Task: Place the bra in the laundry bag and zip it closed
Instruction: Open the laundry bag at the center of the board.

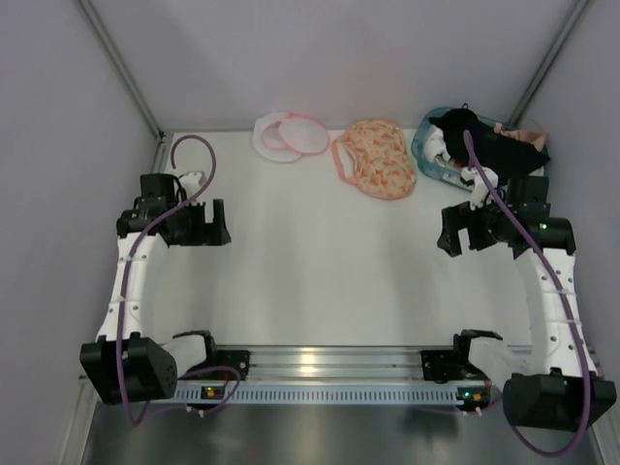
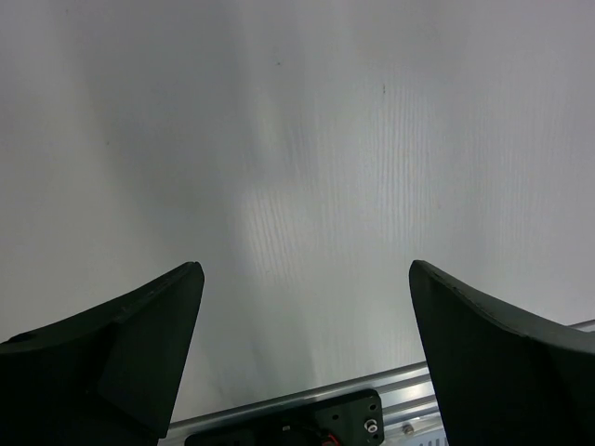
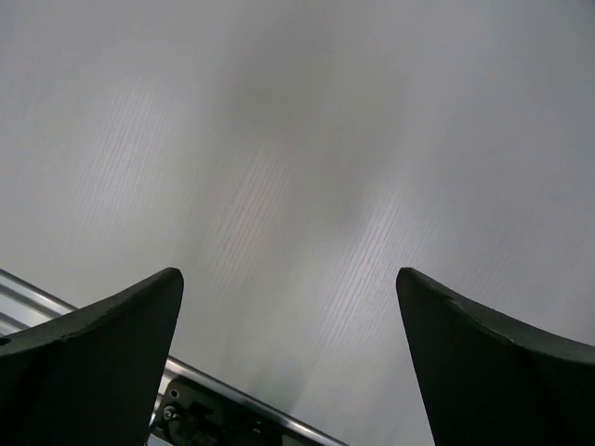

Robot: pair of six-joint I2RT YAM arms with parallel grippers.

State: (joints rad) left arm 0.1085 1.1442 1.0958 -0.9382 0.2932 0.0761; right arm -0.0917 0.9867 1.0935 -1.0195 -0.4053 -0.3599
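The laundry bag [image 1: 291,135], a round white mesh pouch with a pink zipper rim, lies flat at the back of the table, left of centre. The bra lies in full view on the table between the bag and the teal basket [image 1: 423,141]. My left gripper [image 1: 197,229] hovers over the left side of the table, well short of the bag, open and empty [image 2: 305,269]. My right gripper [image 1: 472,234] hangs just in front of the basket, open and empty too [image 3: 288,274]. Both wrist views show only bare white table.
The orange-printed padded bra [image 1: 380,157] with pink trim lies between the bag and the basket. Black and white garments [image 1: 475,143] are piled in the basket. A metal rail [image 1: 320,363] runs along the near edge between the arm bases. Grey walls close the back and sides.
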